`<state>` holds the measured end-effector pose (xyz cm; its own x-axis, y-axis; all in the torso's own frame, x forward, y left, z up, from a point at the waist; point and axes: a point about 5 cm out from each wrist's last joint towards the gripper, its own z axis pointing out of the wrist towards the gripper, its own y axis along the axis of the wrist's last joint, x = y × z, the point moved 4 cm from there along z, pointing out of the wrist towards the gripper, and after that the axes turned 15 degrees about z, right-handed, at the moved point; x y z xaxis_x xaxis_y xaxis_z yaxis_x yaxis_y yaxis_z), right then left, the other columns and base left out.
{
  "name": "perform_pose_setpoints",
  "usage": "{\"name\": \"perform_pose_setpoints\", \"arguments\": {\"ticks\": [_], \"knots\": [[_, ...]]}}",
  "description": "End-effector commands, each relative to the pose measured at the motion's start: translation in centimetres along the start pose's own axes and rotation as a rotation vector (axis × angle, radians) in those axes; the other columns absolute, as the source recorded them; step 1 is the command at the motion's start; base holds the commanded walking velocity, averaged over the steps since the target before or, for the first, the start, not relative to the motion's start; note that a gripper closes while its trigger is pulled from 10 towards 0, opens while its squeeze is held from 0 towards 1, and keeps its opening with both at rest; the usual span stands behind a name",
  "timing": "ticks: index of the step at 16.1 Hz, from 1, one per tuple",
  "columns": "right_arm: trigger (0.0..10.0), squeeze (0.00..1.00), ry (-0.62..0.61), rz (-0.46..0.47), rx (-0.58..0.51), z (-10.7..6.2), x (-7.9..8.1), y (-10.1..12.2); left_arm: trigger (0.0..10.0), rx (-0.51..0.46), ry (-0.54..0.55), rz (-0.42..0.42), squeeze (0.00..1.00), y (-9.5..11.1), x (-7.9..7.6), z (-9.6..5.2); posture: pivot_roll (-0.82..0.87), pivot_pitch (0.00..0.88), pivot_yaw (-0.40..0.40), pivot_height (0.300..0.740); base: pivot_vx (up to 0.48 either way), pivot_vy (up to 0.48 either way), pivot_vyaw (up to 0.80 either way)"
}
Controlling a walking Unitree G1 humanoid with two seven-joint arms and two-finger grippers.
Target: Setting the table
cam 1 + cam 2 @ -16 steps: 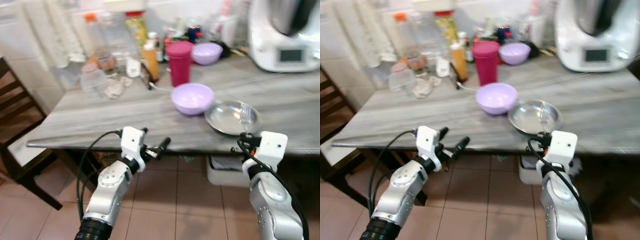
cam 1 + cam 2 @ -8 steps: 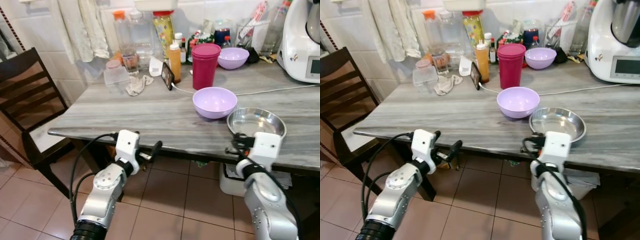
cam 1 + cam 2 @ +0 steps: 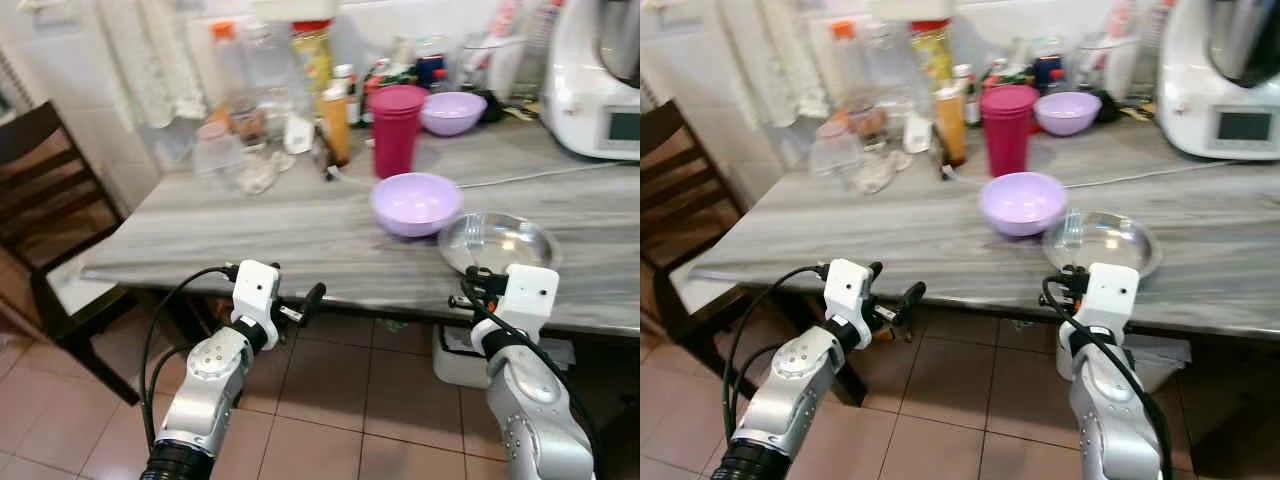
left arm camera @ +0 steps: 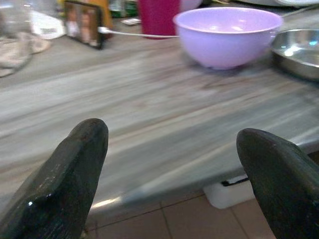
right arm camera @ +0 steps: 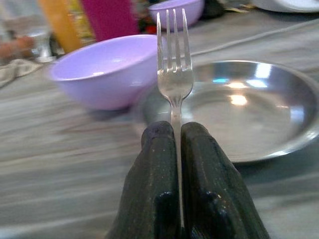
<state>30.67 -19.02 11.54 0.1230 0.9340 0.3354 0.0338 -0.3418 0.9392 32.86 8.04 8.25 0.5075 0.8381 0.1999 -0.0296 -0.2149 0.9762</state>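
My right gripper (image 5: 176, 130) is shut on a silver fork (image 5: 174, 74), held upright with its tines up. It hovers at the near table edge just in front of a round steel plate (image 3: 545, 245), and the fork (image 3: 474, 232) stands against that plate. A lavender bowl (image 3: 416, 203) sits on the grey table (image 3: 250, 230) right beside the plate, on its left. My left gripper (image 4: 169, 144) is open and holds nothing, low in front of the table edge, pointing toward the bowl (image 4: 227, 35).
A magenta cup (image 3: 397, 130), a second lavender bowl (image 3: 453, 112), bottles and containers crowd the back of the table. A white kitchen machine (image 3: 600, 80) stands at the back right. A dark wooden chair (image 3: 45, 190) is on the left. A white bin (image 3: 455, 355) sits under the table.
The whole picture has swung and blurred, so the camera moved. Both grippers keep about the same pose, and the fork stays in the right one.
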Motion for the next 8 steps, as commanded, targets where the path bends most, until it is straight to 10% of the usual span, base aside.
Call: {"name": "perform_pose_setpoints", "arguments": {"ticks": [1, 8], "knots": [[10.0, 0.00, 0.000, 0.008, -0.010, 0.05, 0.18, 0.27, 10.0, -0.009, -0.005, 0.015, 0.00, 0.29, 0.25, -0.02, -0.34, 0.000, 0.124, 0.740, 0.000, -0.360, -0.52], [10.0, 0.00, 0.004, 0.003, -0.017, 0.09, 0.27, 0.41, 10.0, -0.011, -0.005, 0.020, 0.00, 0.31, 0.33, -0.11, -0.34, 0.000, 0.124, 0.740, 0.000, -0.356, -0.30]]}}
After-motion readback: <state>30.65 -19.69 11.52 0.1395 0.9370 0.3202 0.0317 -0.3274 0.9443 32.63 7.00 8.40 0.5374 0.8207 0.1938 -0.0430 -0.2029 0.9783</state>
